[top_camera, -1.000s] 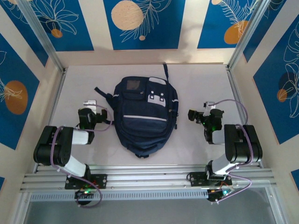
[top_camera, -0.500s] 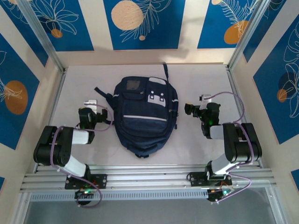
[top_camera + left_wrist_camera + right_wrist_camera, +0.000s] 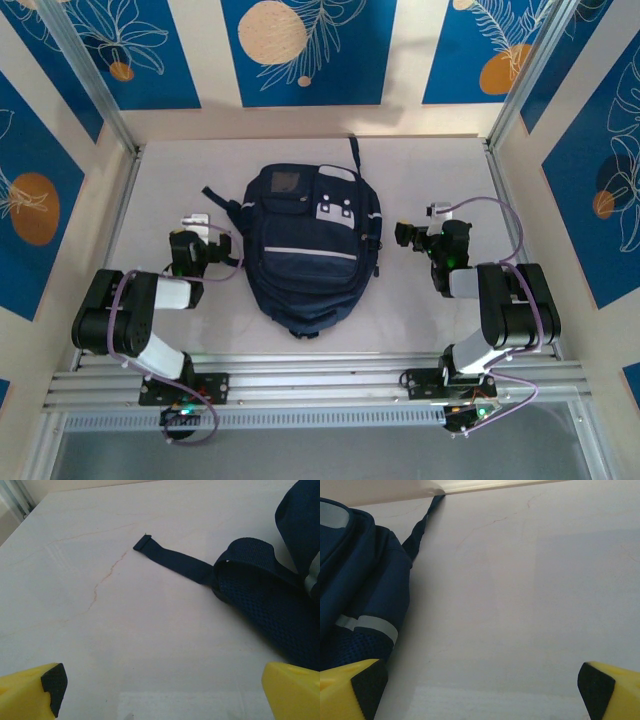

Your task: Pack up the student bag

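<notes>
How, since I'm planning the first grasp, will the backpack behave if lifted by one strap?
The student bag will probably sag and fold, since it is soft fabric lying flat. Its strap lies limp on the table, so it likely gives slack before the bag moves. Rolling seems unlikely.

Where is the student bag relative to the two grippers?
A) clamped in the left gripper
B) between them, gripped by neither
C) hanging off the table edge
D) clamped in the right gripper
B: the student bag lies flat between the open left gripper and open right gripper.
</notes>
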You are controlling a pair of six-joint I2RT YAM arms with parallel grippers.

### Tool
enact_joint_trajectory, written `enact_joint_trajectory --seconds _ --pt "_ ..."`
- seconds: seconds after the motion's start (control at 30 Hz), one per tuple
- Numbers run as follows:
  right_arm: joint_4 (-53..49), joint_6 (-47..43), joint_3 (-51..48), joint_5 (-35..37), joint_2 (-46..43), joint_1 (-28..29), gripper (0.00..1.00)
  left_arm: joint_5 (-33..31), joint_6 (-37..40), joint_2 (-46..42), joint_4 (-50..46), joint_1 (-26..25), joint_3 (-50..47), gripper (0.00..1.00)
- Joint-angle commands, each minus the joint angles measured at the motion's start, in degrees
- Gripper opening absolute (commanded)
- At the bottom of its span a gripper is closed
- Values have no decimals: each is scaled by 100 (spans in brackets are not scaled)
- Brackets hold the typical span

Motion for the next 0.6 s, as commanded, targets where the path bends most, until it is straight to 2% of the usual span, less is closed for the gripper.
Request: enact_joint_trajectory --seconds 0.0,0.57 --pt "66 -131 17 -18 -64 -22 100 -22 103 -27 146 -17 72 100" --pt "71 -131 13 -17 -62 -27 100 44 95 -26 106 17 94 100"
